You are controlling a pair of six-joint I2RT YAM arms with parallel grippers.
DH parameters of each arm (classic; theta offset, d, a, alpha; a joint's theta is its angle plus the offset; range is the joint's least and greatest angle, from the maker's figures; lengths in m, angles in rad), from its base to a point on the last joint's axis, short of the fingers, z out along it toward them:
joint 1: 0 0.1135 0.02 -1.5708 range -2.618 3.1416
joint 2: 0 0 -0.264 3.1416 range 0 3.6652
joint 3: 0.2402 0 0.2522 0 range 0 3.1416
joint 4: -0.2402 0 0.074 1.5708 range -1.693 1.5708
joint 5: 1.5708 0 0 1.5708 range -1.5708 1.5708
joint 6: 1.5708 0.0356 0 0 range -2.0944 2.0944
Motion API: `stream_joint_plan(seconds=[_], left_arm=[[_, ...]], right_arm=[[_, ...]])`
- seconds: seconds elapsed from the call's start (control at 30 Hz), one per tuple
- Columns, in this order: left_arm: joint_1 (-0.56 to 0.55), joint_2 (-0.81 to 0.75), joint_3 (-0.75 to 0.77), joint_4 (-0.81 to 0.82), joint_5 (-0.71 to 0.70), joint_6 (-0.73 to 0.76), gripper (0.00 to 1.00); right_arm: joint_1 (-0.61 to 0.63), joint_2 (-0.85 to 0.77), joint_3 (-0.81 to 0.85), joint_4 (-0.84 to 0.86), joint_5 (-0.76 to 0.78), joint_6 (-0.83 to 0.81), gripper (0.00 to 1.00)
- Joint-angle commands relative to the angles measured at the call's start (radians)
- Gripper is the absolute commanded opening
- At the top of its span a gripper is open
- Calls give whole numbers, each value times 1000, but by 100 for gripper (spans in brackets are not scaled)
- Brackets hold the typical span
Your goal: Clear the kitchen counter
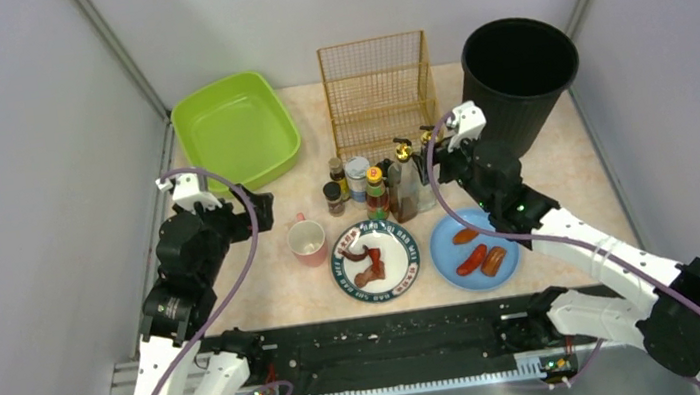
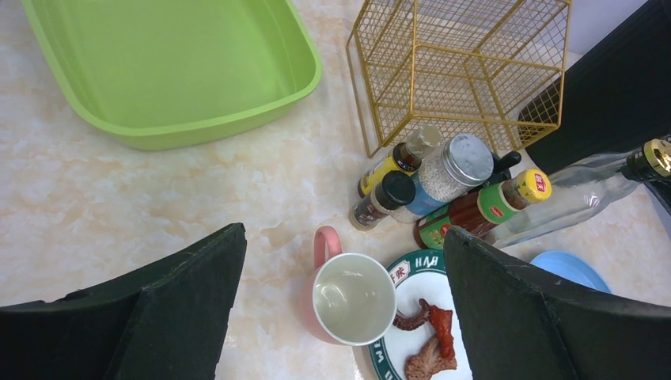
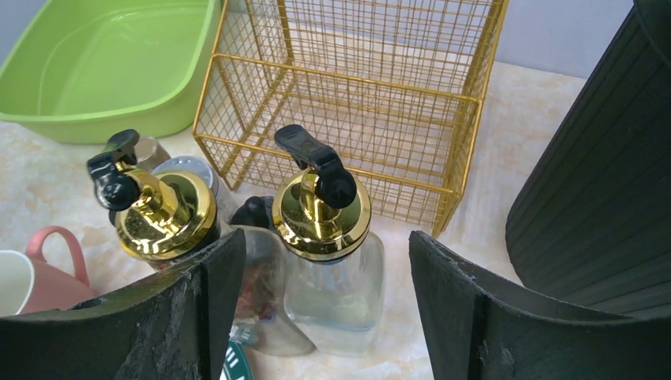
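Note:
The kitchen counter point(image 1: 564, 166) is pale beige marble. My left gripper point(image 1: 263, 209) is open and empty. In the left wrist view it point(image 2: 344, 231) hovers over a pink mug point(image 2: 352, 297), which stands by a green-rimmed plate of food scraps point(image 1: 376, 260). My right gripper point(image 1: 440, 158) is open. In the right wrist view it point(image 3: 326, 235) straddles a clear bottle with a gold pump cap point(image 3: 336, 277), its fingers apart from the glass. A second, darker pump bottle point(image 3: 166, 214) stands just left of it.
Several small seasoning bottles point(image 1: 354, 182) stand behind the plate. A blue plate with sausages point(image 1: 474, 248) is at the front right. A green tub point(image 1: 235, 131), a gold wire basket point(image 1: 379, 93) and a black bin point(image 1: 520, 76) line the back.

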Motion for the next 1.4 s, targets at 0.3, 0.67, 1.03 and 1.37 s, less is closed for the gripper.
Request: stream_joint_plan(seconds=[0.3,0.67,1.03,1.37], left_arm=[[1,-12,9,23,-12,17,99],[1,-12,7,20,-19,19,99],[1,-15,8,20,-24,22,99],[1,-20,4,18,-30,22,99]], right_arm=[[20,73,-30,204,78,-21,64],[20,127,-45,257,83,-18,53],[20,125,-46,275,82,-34,14],[20,87,30,235,120,-79,0]])
